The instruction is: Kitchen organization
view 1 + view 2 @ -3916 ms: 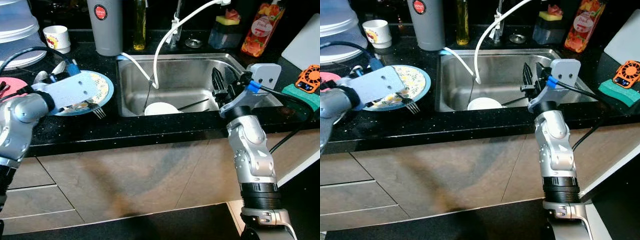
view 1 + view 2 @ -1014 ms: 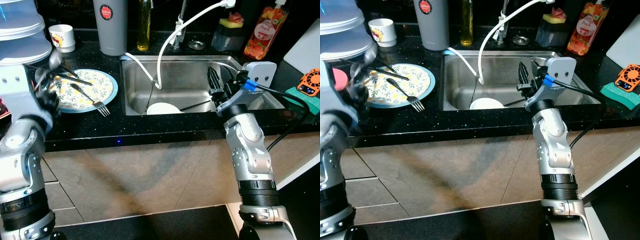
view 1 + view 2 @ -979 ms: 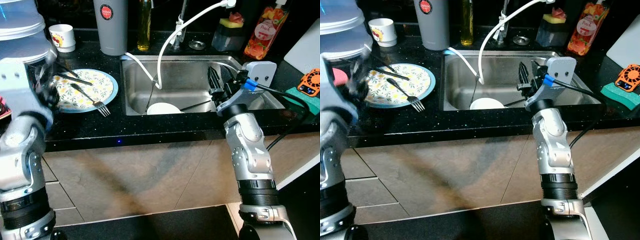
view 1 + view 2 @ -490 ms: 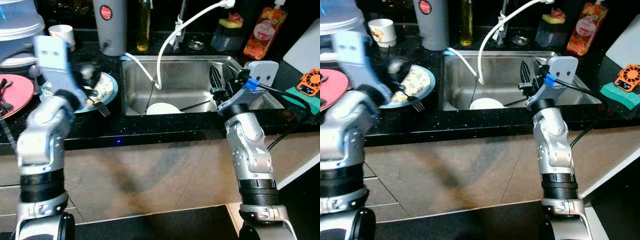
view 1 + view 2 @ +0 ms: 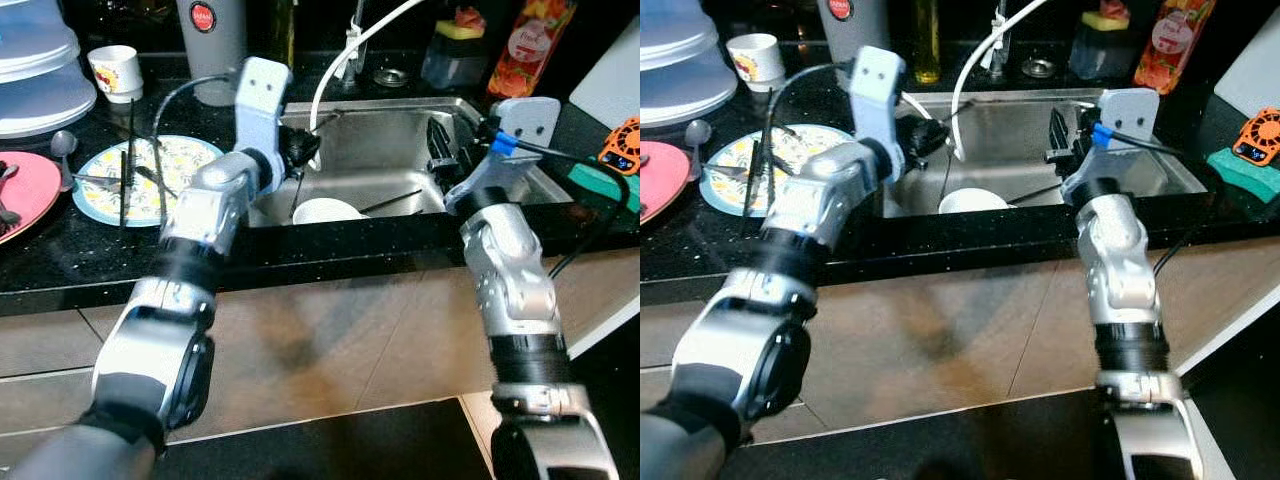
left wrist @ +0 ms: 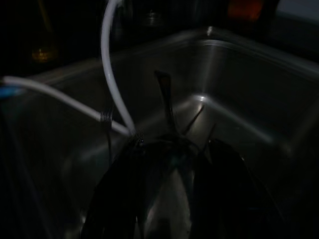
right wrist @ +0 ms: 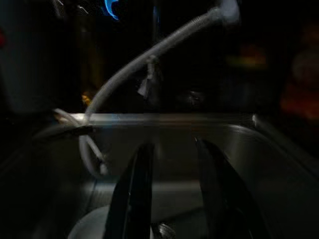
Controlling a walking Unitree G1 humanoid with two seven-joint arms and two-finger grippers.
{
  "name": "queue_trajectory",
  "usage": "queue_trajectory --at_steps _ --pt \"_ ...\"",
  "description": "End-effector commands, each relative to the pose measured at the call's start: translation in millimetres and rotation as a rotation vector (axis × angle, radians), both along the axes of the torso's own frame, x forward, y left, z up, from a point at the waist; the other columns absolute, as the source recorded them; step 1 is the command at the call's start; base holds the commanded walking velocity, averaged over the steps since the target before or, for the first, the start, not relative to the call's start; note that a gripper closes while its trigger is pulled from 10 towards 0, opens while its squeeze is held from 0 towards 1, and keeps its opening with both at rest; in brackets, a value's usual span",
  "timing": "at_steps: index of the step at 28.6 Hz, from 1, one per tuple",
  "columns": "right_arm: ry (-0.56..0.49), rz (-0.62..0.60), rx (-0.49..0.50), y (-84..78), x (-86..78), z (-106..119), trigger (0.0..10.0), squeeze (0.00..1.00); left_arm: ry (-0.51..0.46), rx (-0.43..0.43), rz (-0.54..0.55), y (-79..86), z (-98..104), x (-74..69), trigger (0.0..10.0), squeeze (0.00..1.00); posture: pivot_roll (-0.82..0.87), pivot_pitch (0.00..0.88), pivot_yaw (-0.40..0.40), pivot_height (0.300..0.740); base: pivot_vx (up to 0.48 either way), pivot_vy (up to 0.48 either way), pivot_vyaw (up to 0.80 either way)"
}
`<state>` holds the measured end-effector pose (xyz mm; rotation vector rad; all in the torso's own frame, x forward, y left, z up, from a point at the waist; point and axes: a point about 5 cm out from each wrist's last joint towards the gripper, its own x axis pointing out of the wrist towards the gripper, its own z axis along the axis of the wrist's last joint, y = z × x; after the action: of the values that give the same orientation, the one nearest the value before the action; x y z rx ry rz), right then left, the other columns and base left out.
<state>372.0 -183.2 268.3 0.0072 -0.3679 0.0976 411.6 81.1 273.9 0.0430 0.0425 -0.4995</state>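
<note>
My left gripper [image 5: 300, 152] hangs over the sink's [image 5: 395, 125] left rim, clenched on a spoon [image 6: 167, 107] whose handle points into the basin; my right gripper [image 5: 440, 150] waits over the right rim, fingers parted. I should lower the spoon beside the white bowl [image 5: 325, 211] and clear of the hose [image 5: 318, 90] before letting go, so it neither clatters nor snags.
</note>
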Motion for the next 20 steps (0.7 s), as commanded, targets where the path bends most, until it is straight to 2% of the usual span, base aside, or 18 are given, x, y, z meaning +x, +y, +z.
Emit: queue_trajectory --at_steps 1,3,4,6,7,8,9,10,14,17,18,19,20 --pt "0.062 -0.011 0.027 -3.4 8.6 -7 10.0 0.00 0.020 0.016 -0.031 -9.4 -6 1.0 10.0 0.00 0.07 0.124 0.016 0.740 0.000 0.000 0.00" --pt "0.063 -0.009 0.039 -3.2 10.4 -7 10.0 0.00 0.021 0.015 -0.041 -11.5 -6 1.3 10.0 0.00 0.07 0.125 0.014 0.740 0.000 0.000 0.00" --pt "0.050 -0.002 0.057 -2.5 11.9 -4 10.0 0.00 0.010 0.015 -0.033 -11.7 -8 2.4 10.0 1.00 0.07 0.132 0.014 0.740 0.000 0.000 0.00" --pt "0.014 0.021 0.084 -0.6 11.5 1 10.0 0.00 -0.018 0.006 -0.023 -11.1 -7 3.2 10.0 1.00 0.08 0.137 0.012 0.740 0.000 0.000 0.00" --pt "-0.033 0.048 0.118 1.5 9.7 8 10.0 0.00 -0.056 -0.015 -0.020 -10.0 -3 3.2 10.0 1.00 0.08 0.140 0.009 0.740 0.000 0.000 0.00" --pt "-0.099 0.082 0.162 3.8 6.8 19 10.0 0.00 -0.136 -0.077 -0.026 -7.5 9 2.7 10.0 1.00 0.09 0.146 0.003 0.740 0.000 0.000 0.00" --pt "-0.099 0.082 0.162 3.8 6.8 19 10.0 0.00 -0.136 -0.077 -0.026 -7.5 9 2.7 10.0 1.00 0.09 0.146 0.003 0.740 0.000 0.000 0.00" --pt "-0.202 0.141 0.203 8.7 1.3 37 10.0 0.00 -0.279 -0.203 -0.029 3.5 34 -0.9 10.0 0.00 0.11 0.149 -0.007 0.740 0.000 0.000 0.00" --pt "-0.261 0.204 0.181 20.4 -0.7 50 10.0 0.00 -0.428 -0.261 -0.019 27.7 59 -13.9 10.0 0.00 0.14 0.146 -0.025 0.740 0.000 0.000 0.00" --pt "-0.294 0.248 0.172 29.9 -3.4 58 10.0 0.00 -0.498 -0.263 -0.026 45.2 71 -31.0 10.0 0.00 0.15 0.138 -0.036 0.740 0.000 0.000 0.00" --pt "-0.294 0.248 0.172 29.9 -3.4 58 10.0 0.00 -0.498 -0.263 -0.026 45.2 71 -31.0 10.0 0.00 0.15 0.138 -0.036 0.740 0.000 0.000 0.00" --pt "-0.322 0.292 0.166 38.7 -8.4 63 10.0 0.00 -0.508 -0.148 -0.011 61.8 69 -45.5 10.0 0.00 0.18 0.125 -0.043 0.740 0.000 0.000 0.00" --pt "-0.334 0.321 0.158 43.5 -10.8 65 10.0 0.00 -0.499 -0.071 0.013 70.8 65 -50.5 10.0 0.00 0.18 0.125 -0.043 0.740 0.000 0.000 0.00"
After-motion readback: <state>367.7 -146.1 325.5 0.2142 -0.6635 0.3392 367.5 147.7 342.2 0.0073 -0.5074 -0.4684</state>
